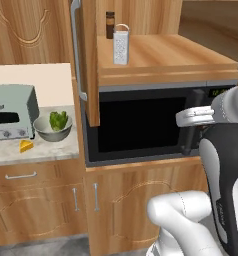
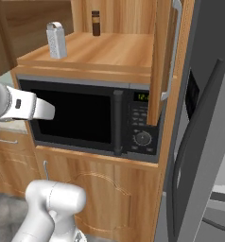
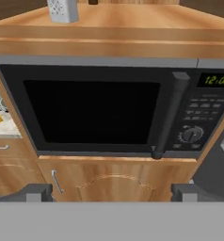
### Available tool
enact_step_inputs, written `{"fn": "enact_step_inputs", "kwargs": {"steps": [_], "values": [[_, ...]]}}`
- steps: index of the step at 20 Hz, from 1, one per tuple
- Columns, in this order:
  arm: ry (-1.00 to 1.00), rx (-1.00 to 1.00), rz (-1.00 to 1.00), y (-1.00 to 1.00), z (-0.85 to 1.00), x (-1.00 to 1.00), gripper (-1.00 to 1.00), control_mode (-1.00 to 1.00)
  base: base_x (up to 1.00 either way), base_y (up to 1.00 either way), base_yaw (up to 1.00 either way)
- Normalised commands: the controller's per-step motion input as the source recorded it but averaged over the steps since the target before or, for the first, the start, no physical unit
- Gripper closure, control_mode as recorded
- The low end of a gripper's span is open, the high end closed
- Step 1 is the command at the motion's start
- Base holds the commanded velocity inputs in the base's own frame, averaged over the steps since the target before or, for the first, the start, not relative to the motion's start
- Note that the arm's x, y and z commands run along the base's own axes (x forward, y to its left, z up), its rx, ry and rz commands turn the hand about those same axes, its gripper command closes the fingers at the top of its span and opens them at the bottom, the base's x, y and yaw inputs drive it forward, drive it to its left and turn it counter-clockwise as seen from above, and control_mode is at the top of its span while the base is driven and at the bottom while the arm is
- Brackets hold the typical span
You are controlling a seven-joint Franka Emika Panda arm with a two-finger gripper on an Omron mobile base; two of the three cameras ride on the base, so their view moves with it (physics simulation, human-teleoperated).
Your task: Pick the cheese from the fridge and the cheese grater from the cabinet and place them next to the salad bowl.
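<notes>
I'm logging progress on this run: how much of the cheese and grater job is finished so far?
About half. The cheese already lies on the counter beside the salad bowl. The cabinet above the microwave stands open, with the grater upright on its shelf, untouched. The tool is open and empty, facing the microwave below that shelf. Left: lift, grasp the grater and set it by the bowl.

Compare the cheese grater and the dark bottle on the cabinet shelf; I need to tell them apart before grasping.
The cheese grater is silver-white with a handle on top; the dark bottle is brown with a dark cap. The cheese grater is wider and tapered, the dark bottle a slim cylinder. The cheese grater stands nearer the shelf's front, the dark bottle at the back. Both stand upright in the open cabinet.
</notes>
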Motion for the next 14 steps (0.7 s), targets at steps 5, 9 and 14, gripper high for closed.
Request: {"fn": "enact_step_inputs", "kwargs": {"steps": [5, 9, 14], "values": [[0.01, 0.0, 0.0, 0.0, 0.01, 0.0, -1.0, -1.0, 0.0, 0.0, 0.0], [0.03, -0.06, 0.0, 0.03, 0.28, -0.14, -1.0, -1.0, 0.0, 0.0, 0.0], [-0.21, -0.09, 0.1, 0.18, 0.6, -0.11, -1.0, -1.0, 0.0, 0.0, 0.0]]}}
